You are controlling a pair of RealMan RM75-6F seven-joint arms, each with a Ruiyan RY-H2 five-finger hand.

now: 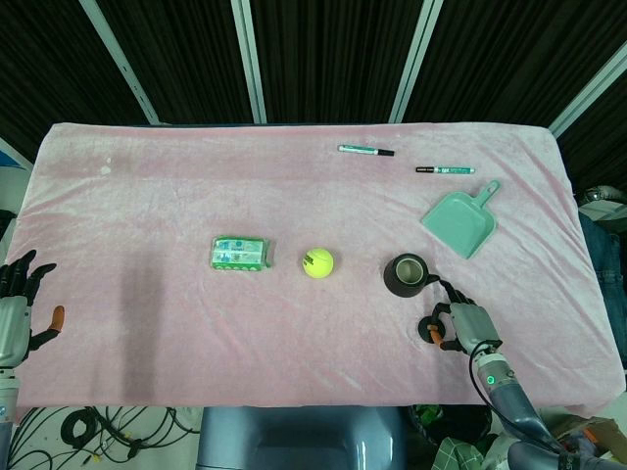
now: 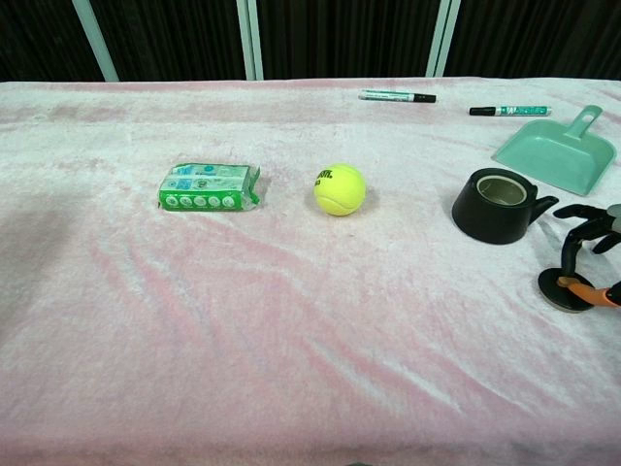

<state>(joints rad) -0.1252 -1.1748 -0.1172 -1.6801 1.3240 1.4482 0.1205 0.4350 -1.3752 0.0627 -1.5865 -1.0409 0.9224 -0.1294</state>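
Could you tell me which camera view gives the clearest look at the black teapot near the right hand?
The chest view: the black teapot appears large, its open top and spout plain beside the right hand. The head view shows it from above, smaller.

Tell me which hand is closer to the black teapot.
The right hand is closer, just in front of the black teapot on its spout side. The left hand is far off at the table's left edge.
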